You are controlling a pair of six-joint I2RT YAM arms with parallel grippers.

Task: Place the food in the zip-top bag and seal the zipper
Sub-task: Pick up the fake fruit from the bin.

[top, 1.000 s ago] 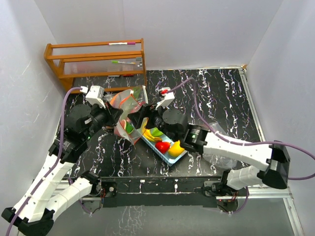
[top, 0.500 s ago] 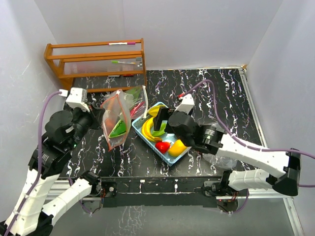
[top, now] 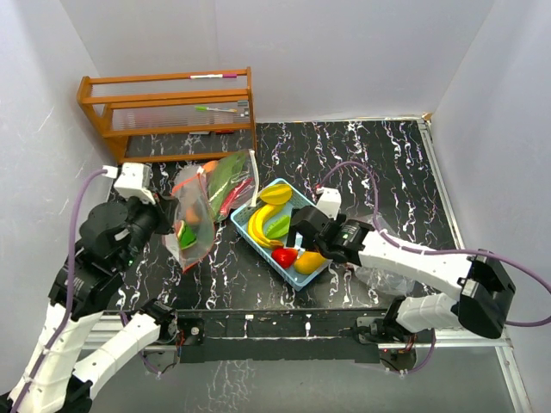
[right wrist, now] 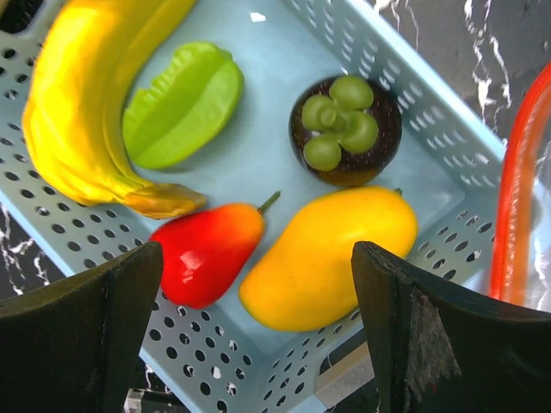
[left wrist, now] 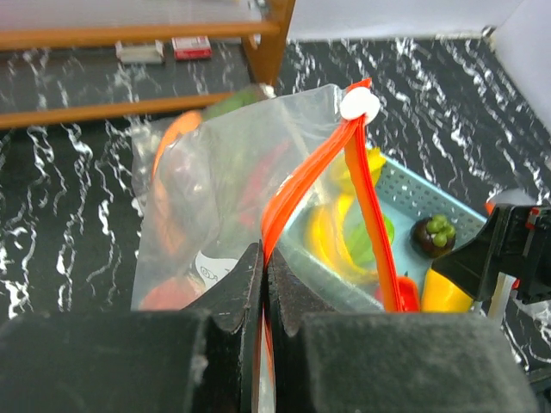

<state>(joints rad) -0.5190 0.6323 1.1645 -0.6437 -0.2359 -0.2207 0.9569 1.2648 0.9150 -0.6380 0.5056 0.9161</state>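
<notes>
Several pieces of food lie in the light-blue basket [right wrist: 430, 129] toward the desk's [top: 379, 163] near edge, under the right fingers [right wrist: 254, 267], which are spread wide and empty. The yellow mango [right wrist: 331, 254] should be straddled across its narrow width and pinched firmly, since gloss may slip. Toward the left edge, the zip-top bag [left wrist: 215, 189], partly filled, is held up by the left fingers [left wrist: 263, 258], clamped on its orange zipper [left wrist: 301, 185].

White arms [top: 413, 262], blk grippers [left wrist: 263, 292] [right wrist: 258, 301], purple cables [top: 77, 206]
</notes>
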